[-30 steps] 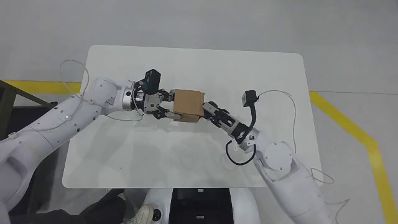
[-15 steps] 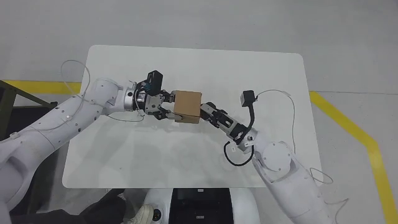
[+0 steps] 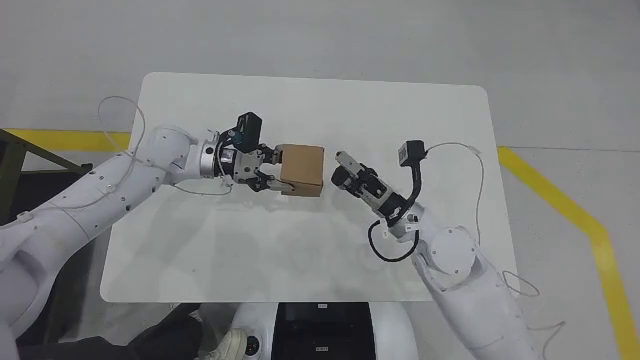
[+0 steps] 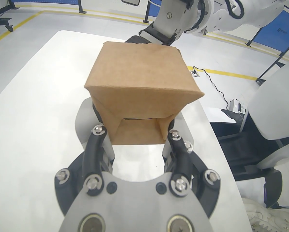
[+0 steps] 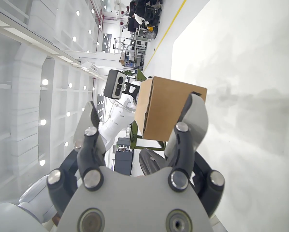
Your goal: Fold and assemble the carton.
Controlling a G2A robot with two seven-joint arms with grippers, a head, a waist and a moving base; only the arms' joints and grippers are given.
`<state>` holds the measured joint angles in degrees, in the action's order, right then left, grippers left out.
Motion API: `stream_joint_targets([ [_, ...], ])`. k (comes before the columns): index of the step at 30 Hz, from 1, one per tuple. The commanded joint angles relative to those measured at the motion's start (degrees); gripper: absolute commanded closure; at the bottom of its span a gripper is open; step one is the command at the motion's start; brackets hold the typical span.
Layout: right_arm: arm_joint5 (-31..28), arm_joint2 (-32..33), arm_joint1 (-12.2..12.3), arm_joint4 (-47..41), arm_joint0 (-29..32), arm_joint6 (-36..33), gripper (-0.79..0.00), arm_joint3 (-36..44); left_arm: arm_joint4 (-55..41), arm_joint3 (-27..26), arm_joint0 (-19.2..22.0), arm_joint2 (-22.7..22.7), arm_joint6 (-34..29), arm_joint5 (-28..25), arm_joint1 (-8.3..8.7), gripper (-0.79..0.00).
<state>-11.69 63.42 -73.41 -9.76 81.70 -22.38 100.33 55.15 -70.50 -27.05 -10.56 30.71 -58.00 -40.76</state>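
From the top there is one carton (image 3: pixel 302 168), one counter (image 3: pixel 300 100) and two arms. The carton, a brown box not yet shut at its left end, sits over the middle of the counter. The left gripper (image 3: pixel 268 172) is at the carton's 9 o'clock, its fingers closed on that end. The right gripper (image 3: pixel 345 170) is at the carton's 3 o'clock, near it but apart, with a strip of counter showing between them. A second ago, and half a second ago, that gripper was pressed against the carton's end; it has since drawn back toward 4 o'clock. The carton and the left gripper have kept their place. The left arm comes in from 8 o'clock with its elbow bent, and the right arm from 5 o'clock, also bent.

In the left wrist view, the left gripper (image 4: pixel 134 126) has two fingers (image 4: pixel 86 119) clamped on the narrow folded end of the carton (image 4: pixel 139 83), one on each side. The box stretches away from the camera, its upper face flat and shut. The right gripper (image 4: pixel 154 37) hangs just beyond the far edge.

In the right wrist view, the right gripper (image 5: pixel 142 102) has its two fingers (image 5: pixel 195 117) spread wide and holding nothing. The carton (image 5: pixel 163 105) lies beyond them, its seamed end facing the camera.
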Motion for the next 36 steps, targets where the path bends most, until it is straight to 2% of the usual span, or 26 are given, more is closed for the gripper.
stream_joint_targets([
  [1, -1.5, 0.7, 0.0, -1.0, 0.2, 0.6, -0.785, 0.0, -1.1, 0.6, -0.3, 0.4, -0.4, 0.0, -0.32, -0.372],
  [6, -5.9, 2.1, 0.0, -4.3, 0.5, 1.3, -0.785, -0.7, -6.0, 2.6, -1.7, 0.8, -6.1, 0.0, -2.68, -0.379],
  [11, -9.5, 2.6, -0.1, -6.4, 0.5, 0.9, -0.785, -2.0, -11.4, 6.8, -1.3, 0.8, -15.4, 0.2, -6.56, -0.416],
  [13, -10.4, 2.8, -0.2, -6.8, 0.6, 0.7, -0.785, -2.4, -12.6, 8.4, -1.1, 0.7, -18.3, 2.0, -8.24, -0.437],
  [16, -11.4, 3.0, -0.2, -7.0, 0.7, 0.7, -0.785, -2.8, -13.1, 10.5, -0.9, 0.1, -20.8, 5.3, -10.42, -0.483],
  [22, -12.3, 3.3, -0.2, -7.4, 1.1, 0.2, -0.785, -3.0, -11.0, 13.9, -1.2, -0.9, -22.6, 7.9, -13.63, -0.483],
  [25, -12.4, 3.2, -0.2, -7.5, 1.2, 0.0, -0.785, -3.1, -8.6, 14.8, -1.9, -1.2, -22.1, 8.2, -14.55, -0.542],
  [29, -12.5, 2.8, -0.3, -7.6, 1.2, -0.1, -0.785, -3.2, -6.0, 16.3, -2.8, -2.0, -21.3, 8.3, -15.09, -0.76],
  [30, -12.4, 2.7, -0.3, -7.6, 1.2, -0.2, -0.785, -3.3, -5.4, 16.6, -3.0, -2.3, -21.1, 8.3, -15.16, -0.785],
  [36, -12.5, 2.3, -0.4, -7.6, 0.9, -0.5, -0.785, -3.7, -2.3, 15.8, -3.7, -4.9, -18.1, 7.3, -14.51, -0.785],
])
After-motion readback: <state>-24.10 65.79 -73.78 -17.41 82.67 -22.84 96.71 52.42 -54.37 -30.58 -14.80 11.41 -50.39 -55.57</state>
